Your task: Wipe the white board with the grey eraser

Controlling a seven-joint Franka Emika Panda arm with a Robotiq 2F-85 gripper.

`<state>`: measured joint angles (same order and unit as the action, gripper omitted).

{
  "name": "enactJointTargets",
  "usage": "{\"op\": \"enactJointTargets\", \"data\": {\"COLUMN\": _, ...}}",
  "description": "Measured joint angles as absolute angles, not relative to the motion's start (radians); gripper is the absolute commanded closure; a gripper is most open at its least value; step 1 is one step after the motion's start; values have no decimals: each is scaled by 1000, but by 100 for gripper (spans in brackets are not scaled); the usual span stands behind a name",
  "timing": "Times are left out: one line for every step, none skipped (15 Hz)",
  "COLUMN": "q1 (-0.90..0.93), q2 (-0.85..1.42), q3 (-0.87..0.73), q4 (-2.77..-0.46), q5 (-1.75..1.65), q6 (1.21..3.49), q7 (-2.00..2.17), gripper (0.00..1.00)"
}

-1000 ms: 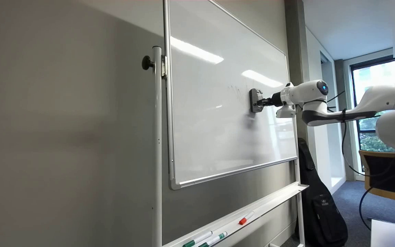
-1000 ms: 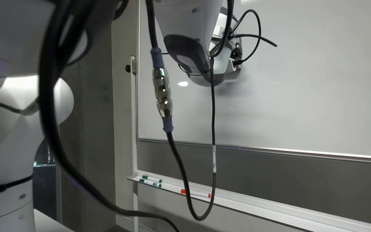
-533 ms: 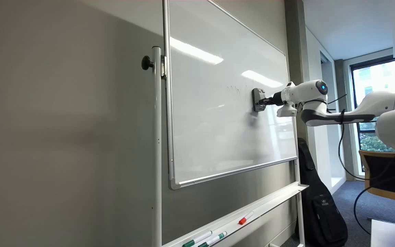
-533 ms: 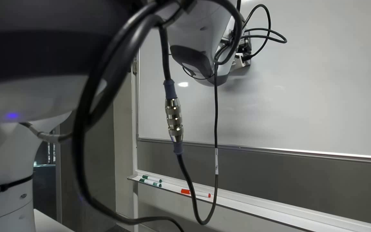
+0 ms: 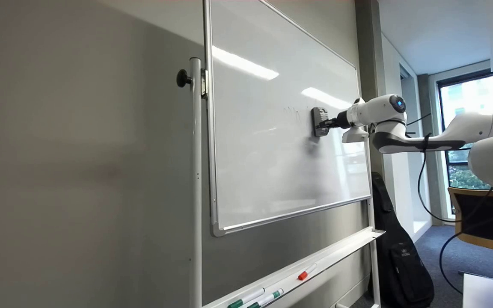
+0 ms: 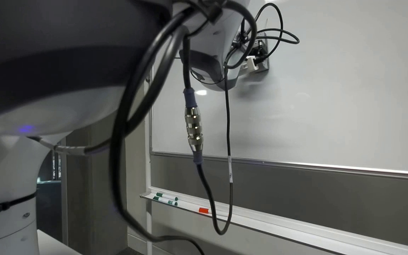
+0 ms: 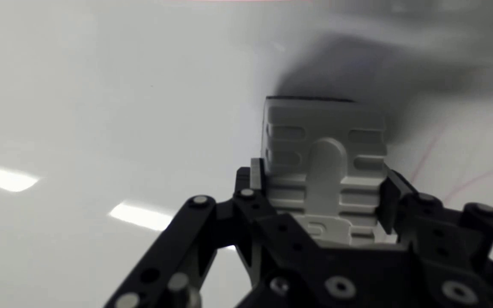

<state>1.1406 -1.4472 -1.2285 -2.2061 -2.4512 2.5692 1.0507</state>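
Observation:
The white board (image 5: 268, 171) stands upright and also shows in the other views (image 6: 349, 88) (image 7: 79, 107). The grey eraser (image 5: 319, 116) is at its far side in an exterior view, with its dark face towards the board. It looks flat against the surface or very close to it. My gripper (image 5: 322, 125) is shut on the eraser, with one finger on each side, as the wrist view (image 7: 321, 175) shows. Faint scribbled marks (image 5: 291, 112) show beside the eraser, and pink lines (image 7: 428, 156) run to its right in the wrist view. The arm partly hides the eraser (image 6: 265, 65) in an exterior view.
A tray (image 5: 336, 252) below the board holds a red marker (image 5: 307, 272) and two green markers (image 5: 246, 298). Loose black cables (image 6: 225, 141) hang from the arm. A black instrument bag (image 5: 400, 256) leans by the wall, near a chair (image 5: 484, 218).
The gripper and eraser shift slightly away along the board, then back, and are now a little higher. The hanging cables swing with the arm. The grip is unchanged.

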Motion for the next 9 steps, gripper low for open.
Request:
{"op": "enactJointTargets", "data": {"q1": 1146, "q2": -1447, "q3": -1220, "q4": -2220, "q5": -2451, "q6": 2557, "q7": 1051, "gripper": 62}}
{"op": "enactJointTargets", "data": {"q1": 1153, "q2": -1447, "q3": -1212, "q4": -2233, "q5": -2451, "q6": 2550, "q7": 1051, "gripper": 62}}
{"op": "enactJointTargets", "data": {"q1": 1160, "q2": -1447, "q3": -1206, "q4": -2246, "q5": -2451, "q6": 2547, "q7": 1051, "gripper": 62}}
{"op": "enactJointTargets", "data": {"q1": 1168, "q2": -1447, "q3": -1201, "q4": -2259, "q5": -2451, "q6": 2545, "q7": 1051, "gripper": 62}}
{"op": "enactJointTargets", "data": {"q1": 1176, "q2": -1447, "q3": -1198, "q4": -2271, "q5": -2451, "q6": 2544, "q7": 1052, "gripper": 62}}
{"op": "enactJointTargets", "data": {"q1": 1185, "q2": -1447, "q3": -1195, "q4": -2284, "q5": -2451, "q6": 2544, "q7": 1053, "gripper": 62}}
{"op": "enactJointTargets", "data": {"q1": 1196, "q2": -1447, "q3": -1192, "q4": -2298, "q5": -2451, "q6": 2544, "q7": 1054, "gripper": 62}}
{"op": "enactJointTargets", "data": {"q1": 1207, "q2": -1447, "q3": -1191, "q4": -2311, "q5": -2451, "q6": 2544, "q7": 1055, "gripper": 62}}
{"op": "enactJointTargets", "data": {"q1": 1221, "q2": -1447, "q3": -1190, "q4": -2327, "q5": -2451, "q6": 2544, "q7": 1058, "gripper": 62}}
